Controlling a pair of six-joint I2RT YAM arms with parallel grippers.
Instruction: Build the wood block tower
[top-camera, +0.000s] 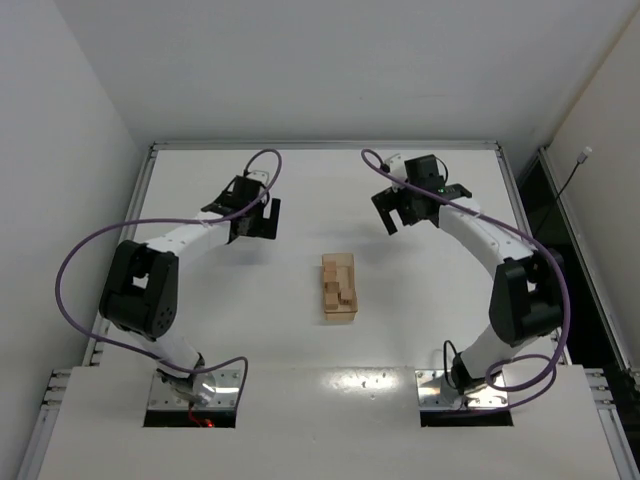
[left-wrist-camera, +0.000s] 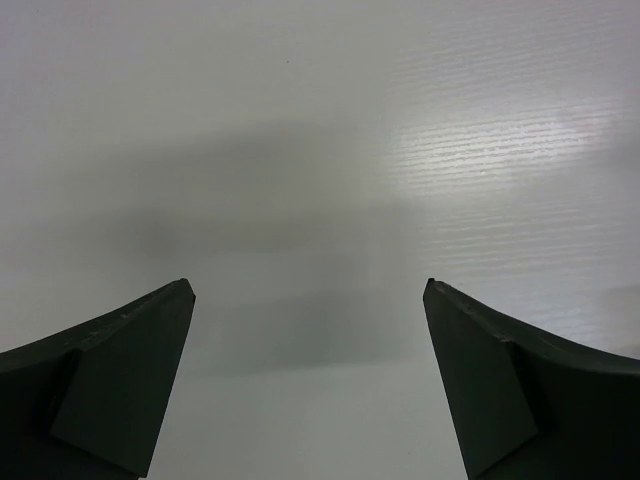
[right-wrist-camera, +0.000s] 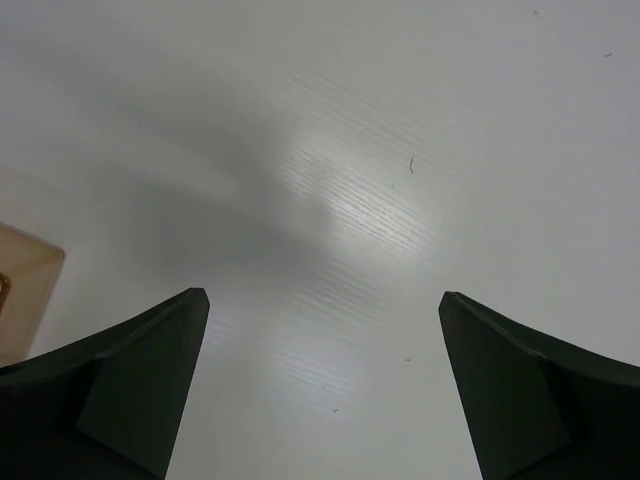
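The wood blocks (top-camera: 338, 288) are pale tan and lying loose in an open wooden box in the middle of the table. My left gripper (top-camera: 258, 222) is to the box's far left, open and empty, over bare table in the left wrist view (left-wrist-camera: 308, 285). My right gripper (top-camera: 398, 218) is to the box's far right, open and empty, over bare table in the right wrist view (right-wrist-camera: 322, 295). A blurred tan wood corner (right-wrist-camera: 22, 290) shows at the left edge of the right wrist view. Neither gripper touches the box.
The white table (top-camera: 200, 330) has a raised metal rim (top-camera: 320, 146) along the back and sides. White walls stand behind and to the left. Purple cables (top-camera: 75, 260) loop off both arms.
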